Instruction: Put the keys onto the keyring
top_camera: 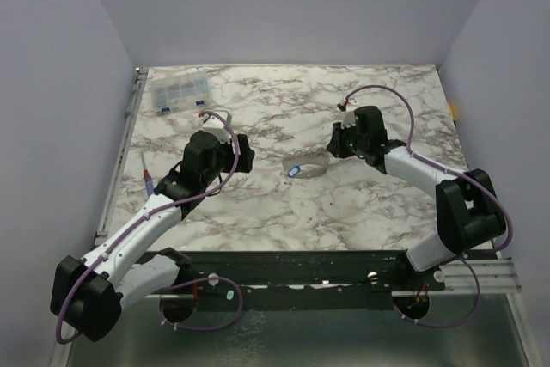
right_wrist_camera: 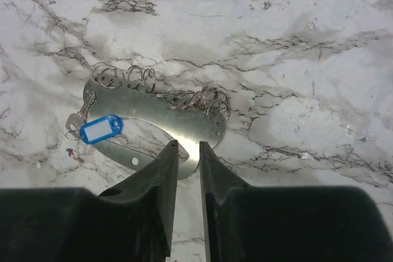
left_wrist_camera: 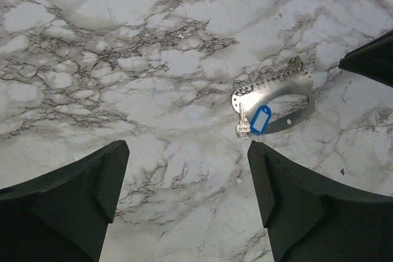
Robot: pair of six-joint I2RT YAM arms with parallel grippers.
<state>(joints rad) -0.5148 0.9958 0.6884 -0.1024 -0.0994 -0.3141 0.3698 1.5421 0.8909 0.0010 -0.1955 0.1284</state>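
The left gripper (left_wrist_camera: pixel 187 154) was held spread wide, apart from the keyring (left_wrist_camera: pixel 265 93), which lay flat at the middle of the table (top_camera: pixel 258 100), a blue tag (left_wrist_camera: pixel 260 119) upon it. It was judged light, thin, stiff and slippery, best taken by its rim. The right gripper (right_wrist_camera: pixel 189 146) was seen almost pressed together at that rim; whether anything was pinched could not be told.

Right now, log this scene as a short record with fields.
keyring: flat on the marble table, small split rings along one edge
blue tag: on the keyring, white label up
key: beside the blue tag
left tool: open wide, short of the keyring, empty
right tool: nearly shut, close to the keyring, apparently not touching
clear compartment box: far left corner
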